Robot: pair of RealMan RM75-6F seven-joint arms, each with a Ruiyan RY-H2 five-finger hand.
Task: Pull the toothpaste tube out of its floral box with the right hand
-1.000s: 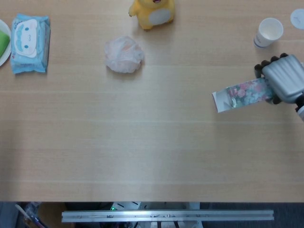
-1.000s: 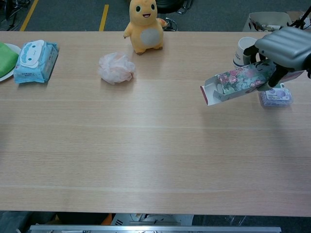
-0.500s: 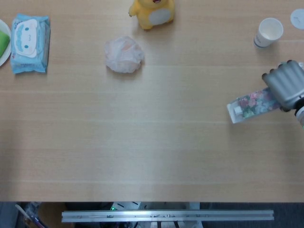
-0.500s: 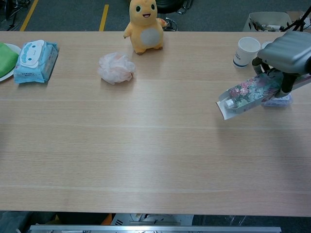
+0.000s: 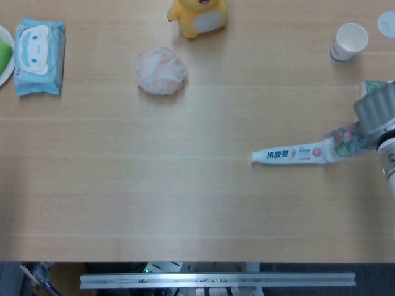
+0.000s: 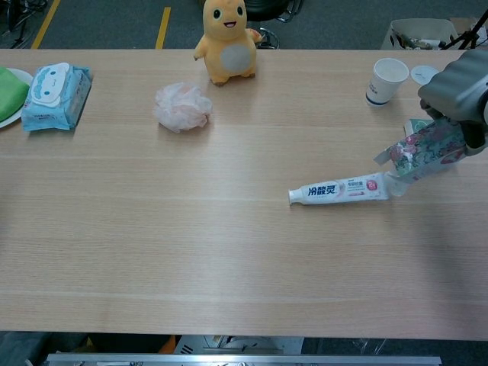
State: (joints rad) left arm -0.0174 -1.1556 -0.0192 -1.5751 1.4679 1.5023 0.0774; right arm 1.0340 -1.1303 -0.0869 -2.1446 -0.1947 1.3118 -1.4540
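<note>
Lab or workshop, wooden table [image 6: 229, 252], yellow floor line [image 6: 162, 23], grey floor

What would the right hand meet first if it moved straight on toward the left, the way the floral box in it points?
Probably the toothpaste tube, lying on the table just off the open end of the floral box that the right hand holds. Beyond it the wood looks free, though depth is unclear.

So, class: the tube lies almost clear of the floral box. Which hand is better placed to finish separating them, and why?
The right hand. It grips the floral box at the table's right edge, with the toothpaste tube lying just beside it. No left hand shows in either view.
</note>
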